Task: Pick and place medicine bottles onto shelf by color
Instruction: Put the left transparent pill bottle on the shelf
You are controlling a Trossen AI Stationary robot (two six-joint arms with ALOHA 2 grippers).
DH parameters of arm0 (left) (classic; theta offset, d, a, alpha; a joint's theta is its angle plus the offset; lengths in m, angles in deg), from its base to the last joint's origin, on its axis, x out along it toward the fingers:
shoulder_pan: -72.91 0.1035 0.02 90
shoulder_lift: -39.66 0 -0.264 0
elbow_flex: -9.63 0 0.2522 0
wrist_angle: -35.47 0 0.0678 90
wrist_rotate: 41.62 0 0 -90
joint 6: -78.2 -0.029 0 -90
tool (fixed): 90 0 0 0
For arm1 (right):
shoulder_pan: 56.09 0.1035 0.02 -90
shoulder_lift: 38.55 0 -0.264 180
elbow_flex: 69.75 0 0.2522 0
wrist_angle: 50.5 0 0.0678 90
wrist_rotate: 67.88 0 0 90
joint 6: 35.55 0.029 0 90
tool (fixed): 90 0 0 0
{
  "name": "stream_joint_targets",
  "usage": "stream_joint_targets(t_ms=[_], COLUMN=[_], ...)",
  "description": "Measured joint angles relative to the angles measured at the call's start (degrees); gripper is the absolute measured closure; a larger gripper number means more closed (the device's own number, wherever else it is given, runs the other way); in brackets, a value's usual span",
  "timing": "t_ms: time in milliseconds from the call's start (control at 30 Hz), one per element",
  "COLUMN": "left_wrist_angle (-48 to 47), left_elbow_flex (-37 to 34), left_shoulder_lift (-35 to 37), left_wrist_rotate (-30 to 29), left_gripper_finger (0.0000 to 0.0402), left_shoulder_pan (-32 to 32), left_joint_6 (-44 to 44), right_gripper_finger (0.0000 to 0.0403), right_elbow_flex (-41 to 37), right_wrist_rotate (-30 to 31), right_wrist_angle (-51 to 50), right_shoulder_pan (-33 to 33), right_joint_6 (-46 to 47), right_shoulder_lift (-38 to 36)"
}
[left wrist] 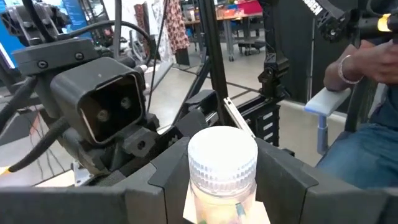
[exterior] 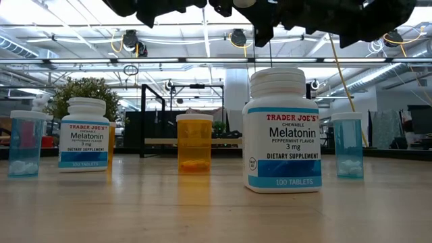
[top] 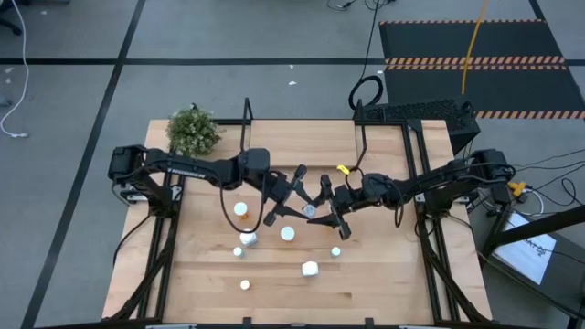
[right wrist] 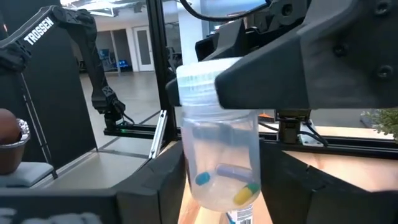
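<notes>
high: overhead | low: tabletop-level | wrists: close, sharing clear bottle (left wrist: 222, 168)

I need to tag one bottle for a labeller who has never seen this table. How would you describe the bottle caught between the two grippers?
Above the middle of the wooden table, the left gripper and right gripper meet. Between them, off the tabletop, is the clear bottle with a white ribbed cap. Unlike the orange, blue and white bottles standing below, it shows loose coloured capsules inside.

My arms (top: 196, 167) are dark, jointed, black-cabled, with white TROSSEN lettering (right wrist: 38, 31); yellow fittings (top: 343, 170) sit near the shelf (top: 302, 137).
</notes>
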Motion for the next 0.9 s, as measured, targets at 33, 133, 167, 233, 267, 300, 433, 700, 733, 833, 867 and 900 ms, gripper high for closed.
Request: stream_joint_targets(t_ms=[33,133,167,233,267,300,433,700,733,833,867,900], left_wrist_angle=[0.02,-0.06,-0.10,-0.09,-0.09,-0.09,-0.26,-4.99,-6.23,-7.20,-8.28,-10.15], left_elbow_flex=[0.00,0.00,0.00,0.00,0.00,0.00,0.00,0.00,0.00,0.08,0.11,0.07], left_shoulder_lift=[0.00,0.00,0.00,0.00,0.00,0.00,0.24,3.29,3.91,5.10,5.74,6.31], left_wrist_rotate=[-1.01,-4.23,-4.68,-4.98,-5.04,-5.10,-5.81,-14.58,-15.94,-20.60,-22.12,-23.75], left_gripper_finger=[0.0229,0.0210,0.0202,0.0188,0.0181,0.0175,0.0156,0.0131,0.0128,0.0120,0.0117,0.0115], left_shoulder_pan=[-0.11,-0.49,-0.53,-0.51,-0.51,-0.50,-0.49,-2.42,-2.82,-4.11,-4.55,-5.02], left_joint_6=[-0.02,0.11,0.09,0.20,0.39,0.57,1.90,1.81,1.79,1.66,1.68,1.66], right_gripper_finger=[0.0236,0.0244,0.0246,0.0245,0.0244,0.0243,0.0242,0.0242,0.0242,0.0242,0.0242,0.0242], right_elbow_flex=[0.00,-0.02,-0.02,-0.02,-0.02,-0.02,-0.02,-0.02,-0.02,-0.02,-0.02,-0.02], right_wrist_rotate=[0.00,0.02,0.05,0.10,0.09,0.11,0.11,1.83,2.01,3.37,3.45,3.48], right_wrist_angle=[-0.14,-0.96,-1.18,-1.24,-1.23,-1.24,-1.25,-1.34,-1.68,-2.46,-2.50,-2.53], right_shoulder_pan=[0.00,-0.02,-0.02,0.00,0.00,0.00,0.00,0.02,0.02,0.02,0.02,0.02], right_joint_6=[0.00,-0.61,-0.61,-0.61,-0.61,-0.61,-0.61,-0.63,-0.72,-0.95,-1.05,-1.12], right_shoulder_lift=[0.00,-0.02,-0.02,-0.02,-0.02,-0.02,-0.02,-0.11,-0.09,-0.05,-0.07,-0.07])
